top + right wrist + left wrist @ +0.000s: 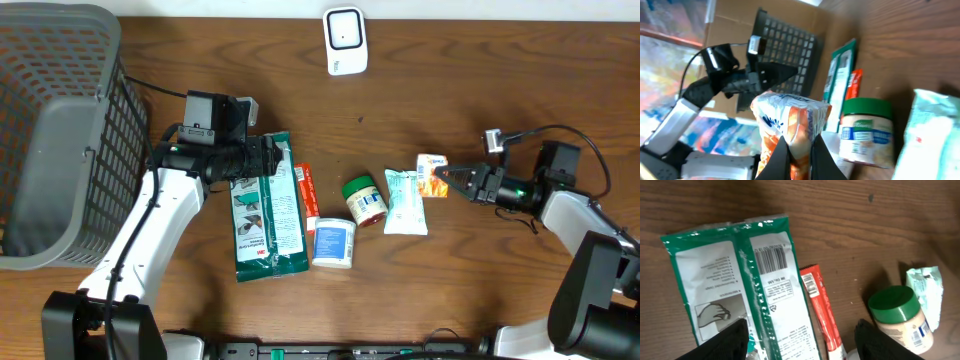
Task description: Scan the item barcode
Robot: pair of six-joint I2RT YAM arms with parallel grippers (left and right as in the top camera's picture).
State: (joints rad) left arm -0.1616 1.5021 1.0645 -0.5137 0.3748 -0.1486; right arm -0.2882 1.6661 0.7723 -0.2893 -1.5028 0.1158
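The small orange-and-white packet (433, 175) is right of the green-lidded jar (364, 198), pinched at one edge by the right gripper (458, 181), its jaws clamped tight. Left of the jar, the left gripper (270, 158) gapes wide above the green pouch (265, 205), holding nothing.

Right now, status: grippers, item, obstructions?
Left gripper open above green pouch. Right gripper shut on orange-and-white packet. Nothing between it and white scanner.

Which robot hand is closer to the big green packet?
Left. The left gripper hangs open right over one end of the green packet. The right gripper is far off past the jar, pinching a small orange packet.
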